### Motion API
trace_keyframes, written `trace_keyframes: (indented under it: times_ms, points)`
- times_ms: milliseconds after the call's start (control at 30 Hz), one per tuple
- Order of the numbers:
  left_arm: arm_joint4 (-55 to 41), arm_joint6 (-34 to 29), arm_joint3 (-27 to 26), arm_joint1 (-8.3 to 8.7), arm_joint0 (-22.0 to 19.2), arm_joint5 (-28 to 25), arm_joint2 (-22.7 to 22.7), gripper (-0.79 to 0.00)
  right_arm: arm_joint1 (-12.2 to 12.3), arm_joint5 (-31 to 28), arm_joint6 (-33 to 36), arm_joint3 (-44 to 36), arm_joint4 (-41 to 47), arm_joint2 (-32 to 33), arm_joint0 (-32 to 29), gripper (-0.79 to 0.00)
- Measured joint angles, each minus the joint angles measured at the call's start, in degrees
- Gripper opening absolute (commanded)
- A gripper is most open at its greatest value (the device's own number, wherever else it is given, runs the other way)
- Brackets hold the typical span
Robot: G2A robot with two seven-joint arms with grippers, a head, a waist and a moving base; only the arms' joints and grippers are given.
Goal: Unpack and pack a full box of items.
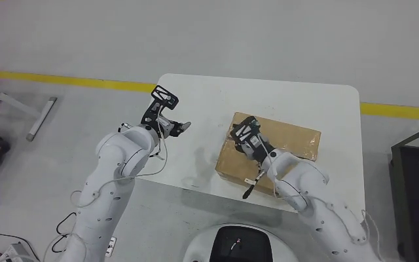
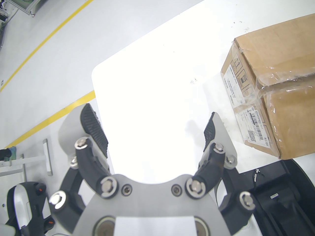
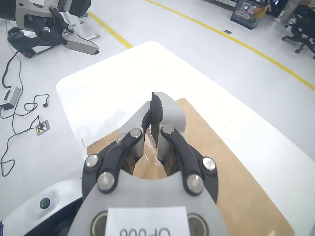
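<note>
A brown cardboard box (image 1: 288, 141) lies closed on the white table (image 1: 196, 105), its flaps sealed with clear tape; paper labels cover its end face (image 2: 248, 114). My right gripper (image 1: 247, 131) hovers over the box's left end, its fingers shut together with nothing between them (image 3: 153, 114), the box top (image 3: 221, 173) just below. My left gripper (image 1: 175, 124) is held above the table's left edge, well away from the box, with its fingers wide open and empty (image 2: 152, 126). It also appears in the right wrist view (image 3: 81, 46).
Bare white tabletop (image 2: 152, 74) lies between the left gripper and the box. A yellow floor line (image 1: 65, 81) runs behind the table. Cables and a floor socket (image 3: 41, 125) lie on the floor beside it; a dark cabinet (image 1: 406, 190) stands at the far right.
</note>
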Motion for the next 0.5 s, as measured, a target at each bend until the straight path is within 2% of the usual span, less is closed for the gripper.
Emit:
trace_keyframes:
  times_ms: [100, 233, 367, 500]
  points:
    - [0.0, 0.0, 0.0, 0.0, 0.0, 0.0, 0.0, 0.0, -1.77, 0.84, -1.45, 6.33, 1.45, -3.11, 3.65, -0.785]
    - [0.0, 0.0, 0.0, 0.0, 0.0, 0.0, 0.0, 0.0, -2.8, 2.18, -2.59, 10.84, 2.73, -3.88, 4.38, -0.785]
    - [0.0, 0.0, 0.0, 0.0, 0.0, 0.0, 0.0, 0.0, -2.34, 2.87, -2.19, 11.16, 2.54, -2.03, 1.98, -0.785]
    - [0.0, 0.0, 0.0, 0.0, 0.0, 0.0, 0.0, 0.0, -1.05, 4.16, -1.47, 7.85, 0.86, 1.58, -2.35, -0.785]
